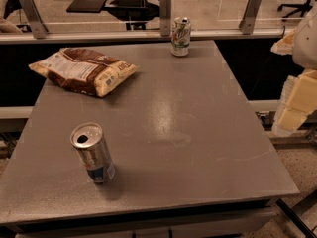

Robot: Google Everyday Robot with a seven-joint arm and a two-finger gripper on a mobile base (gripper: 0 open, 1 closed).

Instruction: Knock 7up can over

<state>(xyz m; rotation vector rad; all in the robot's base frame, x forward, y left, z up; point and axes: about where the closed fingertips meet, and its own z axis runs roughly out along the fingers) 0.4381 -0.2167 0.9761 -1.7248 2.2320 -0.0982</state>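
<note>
Camera view: 7up can, upright, far edge of bench, centre. Likely light, stiff, smooth; should tip readily if pushed near its top. Right of bench: gripper; jaws' state cannot be told.

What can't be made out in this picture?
- Gripper, right of the table: partly cut off by the camera view's right edge.
- 7up can, at the far edge: its back faces away.
- Chip bag: print too small to read.
- Silver-and-blue can: contents hidden inside.
</note>
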